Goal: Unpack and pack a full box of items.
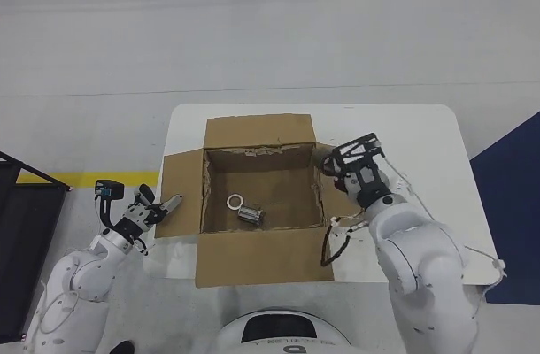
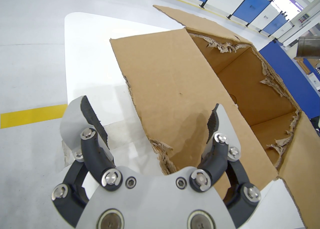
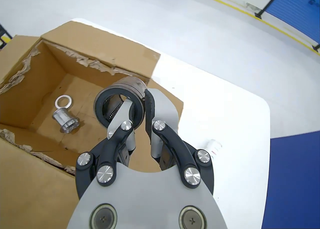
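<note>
Right wrist view shows right gripper (image 3: 138,103) pinching the wall of a steel bearing sleeve (image 3: 132,84), one finger inside its bore, over the right rim of the open box (image 3: 75,74) holding washer (image 3: 56,101) and fitting (image 3: 66,121), while left wrist view shows left gripper (image 2: 150,104) spread wide by the box's left flap near the table (image 2: 87,39) left edge.

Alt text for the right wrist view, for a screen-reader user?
The right gripper pinches the wall of a dark metal cylinder, one finger inside its bore, above the edge of an open cardboard box on a white table. On the box floor lie a silver fitting and a flat ring.
</note>
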Robot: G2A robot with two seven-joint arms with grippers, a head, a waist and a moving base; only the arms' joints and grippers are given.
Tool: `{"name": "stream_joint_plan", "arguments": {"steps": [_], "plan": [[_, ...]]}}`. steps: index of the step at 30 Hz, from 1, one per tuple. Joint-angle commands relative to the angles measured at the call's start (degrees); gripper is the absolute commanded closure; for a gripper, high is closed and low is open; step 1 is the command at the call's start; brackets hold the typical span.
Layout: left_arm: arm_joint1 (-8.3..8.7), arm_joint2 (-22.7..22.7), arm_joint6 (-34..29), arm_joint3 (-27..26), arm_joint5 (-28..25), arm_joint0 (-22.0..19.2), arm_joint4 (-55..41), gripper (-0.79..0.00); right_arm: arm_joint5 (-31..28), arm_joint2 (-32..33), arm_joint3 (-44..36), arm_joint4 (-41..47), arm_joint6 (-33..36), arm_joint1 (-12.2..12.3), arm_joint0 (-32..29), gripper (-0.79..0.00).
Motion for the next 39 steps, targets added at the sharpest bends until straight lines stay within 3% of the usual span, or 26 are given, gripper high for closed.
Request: {"name": "stream_joint_plan", "arguments": {"steps": [1,13,18,24,28,39], "plan": [[0.00,0.0,0.0,0.0,0.0,0.0,0.0,-0.785,1.9,3.4,0.1,1.0,-2.0,0.1,-1.4,0.000],[0.00,0.0,0.0,0.0,0.0,0.0,0.0,-0.785,10.9,23.1,0.3,17.0,-8.1,0.1,-13.0,0.000],[0.00,0.0,0.0,0.0,0.0,0.0,0.0,-0.785,11.4,28.9,6.2,25.9,-11.5,0.1,-14.7,0.000],[0.00,0.0,0.0,0.0,0.0,0.0,0.0,-0.785,9.6,32.4,18.4,33.8,-12.6,0.5,-10.4,0.000],[0.00,0.0,0.0,0.0,0.0,0.0,0.0,-0.785,10.7,33.3,24.3,34.2,-12.2,0.8,-7.9,0.000],[0.00,0.0,0.0,0.0,0.0,0.0,0.0,-0.785,19.0,31.6,28.2,27.7,-6.2,1.6,-2.9,0.000]]}}
